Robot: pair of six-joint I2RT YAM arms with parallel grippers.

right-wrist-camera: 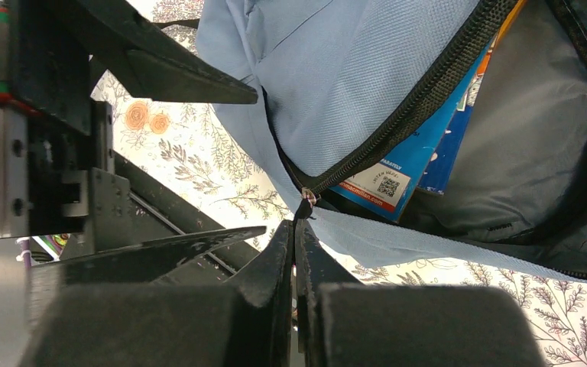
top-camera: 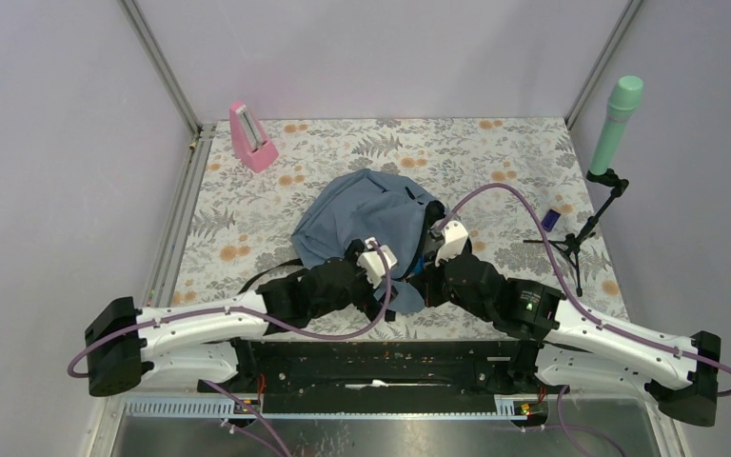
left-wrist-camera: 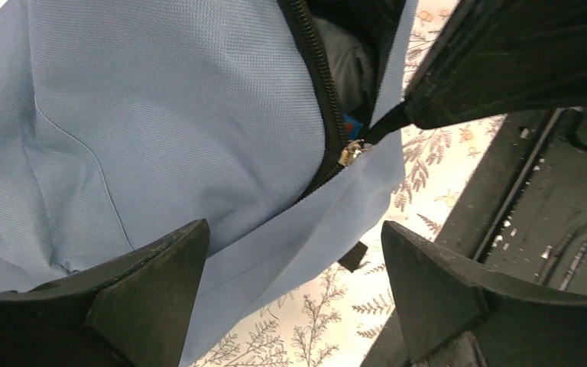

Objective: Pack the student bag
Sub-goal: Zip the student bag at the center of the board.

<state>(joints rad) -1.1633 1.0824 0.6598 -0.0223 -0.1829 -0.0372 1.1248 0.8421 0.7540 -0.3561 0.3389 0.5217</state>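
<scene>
The student bag [top-camera: 362, 214], soft grey-blue fabric, lies in the middle of the flowered table. Its black zipper [right-wrist-camera: 420, 99] is partly undone, and blue books [right-wrist-camera: 405, 164] show inside against the grey lining. My right gripper [right-wrist-camera: 298, 223] is shut on the zipper pull [right-wrist-camera: 304, 205] at the bag's near edge. In the left wrist view the same pull [left-wrist-camera: 386, 126] runs taut from the slider [left-wrist-camera: 349, 153] into the right gripper's fingers [left-wrist-camera: 504, 61]. My left gripper [left-wrist-camera: 292, 229] hangs open just over the bag's near hem [left-wrist-camera: 306, 229], holding nothing. From above, both grippers meet at the bag's near side [top-camera: 409, 276].
A pink wedge-shaped object [top-camera: 250, 136] stands at the back left. A green cylinder [top-camera: 616, 119] sits on a black tripod [top-camera: 581, 243] at the right, with a small blue item [top-camera: 550, 219] beside it. The black base rail [top-camera: 390, 357] runs along the near edge.
</scene>
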